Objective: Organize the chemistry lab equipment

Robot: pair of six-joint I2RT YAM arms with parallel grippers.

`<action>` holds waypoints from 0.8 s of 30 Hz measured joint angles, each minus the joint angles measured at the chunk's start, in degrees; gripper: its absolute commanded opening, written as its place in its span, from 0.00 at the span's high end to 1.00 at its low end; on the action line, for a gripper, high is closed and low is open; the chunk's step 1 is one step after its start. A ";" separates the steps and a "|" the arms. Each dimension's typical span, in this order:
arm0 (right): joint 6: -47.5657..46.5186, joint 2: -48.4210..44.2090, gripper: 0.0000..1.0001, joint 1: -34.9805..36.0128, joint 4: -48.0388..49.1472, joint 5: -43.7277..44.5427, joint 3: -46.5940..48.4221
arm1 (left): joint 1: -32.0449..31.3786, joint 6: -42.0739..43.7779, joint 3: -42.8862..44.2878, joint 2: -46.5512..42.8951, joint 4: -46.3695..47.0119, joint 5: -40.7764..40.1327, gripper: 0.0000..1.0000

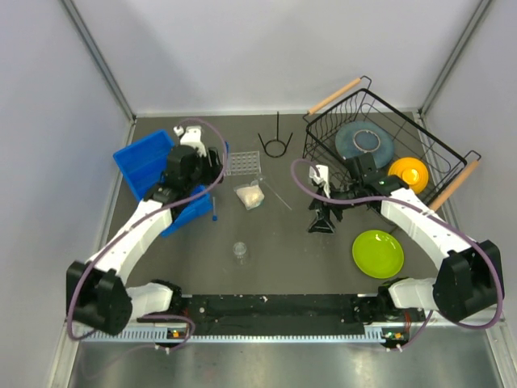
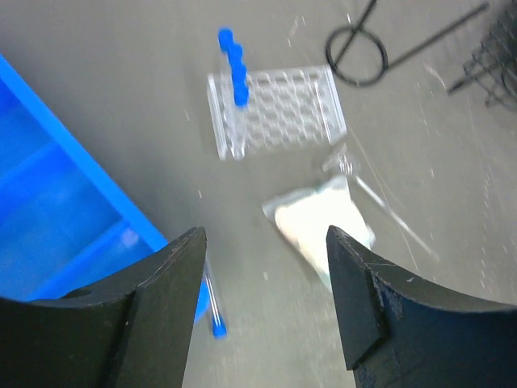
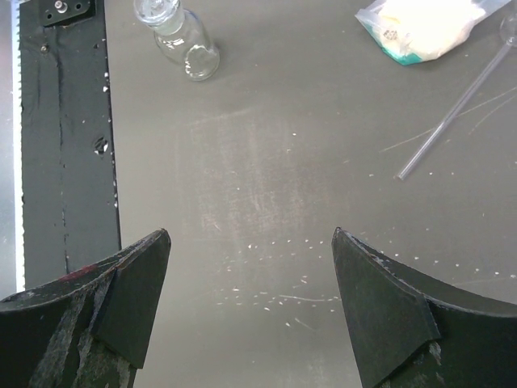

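The left claw hangs partly open and empty; the right claw is wide and empty too. A loose tube lies flat at the left claw's 7 o'clock, just beside the blue bin: a finger could strike the bin wall or roll the tube away. At 1 o'clock the cream bag looks soft. Farther, at 12, the clear rack holds capped tubes upright along its left edge; it looks light, easily tipped on the tabletop.

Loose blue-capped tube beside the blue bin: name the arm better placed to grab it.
Left. The left gripper hangs open almost above the tube beside the blue bin; the right gripper is farther off, past the cream-filled bag.
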 measured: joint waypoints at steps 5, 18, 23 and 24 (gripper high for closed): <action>-0.02 0.00 0.18 -1.20 -0.04 0.00 0.00 | -0.35 -4.13 -8.68 -10.12 -4.33 4.59 0.38; -0.04 0.13 0.18 -3.58 -0.02 -0.07 0.00 | -5.31 -13.66 -19.61 -8.55 -8.15 2.40 0.42; -0.04 0.76 0.18 -3.78 -0.02 -0.07 0.00 | -5.60 -15.67 -19.85 -2.32 -5.84 -2.43 0.42; -0.04 0.79 0.18 -3.87 -0.04 -0.07 0.00 | -5.60 -15.91 -19.82 -1.11 -5.14 -3.39 0.42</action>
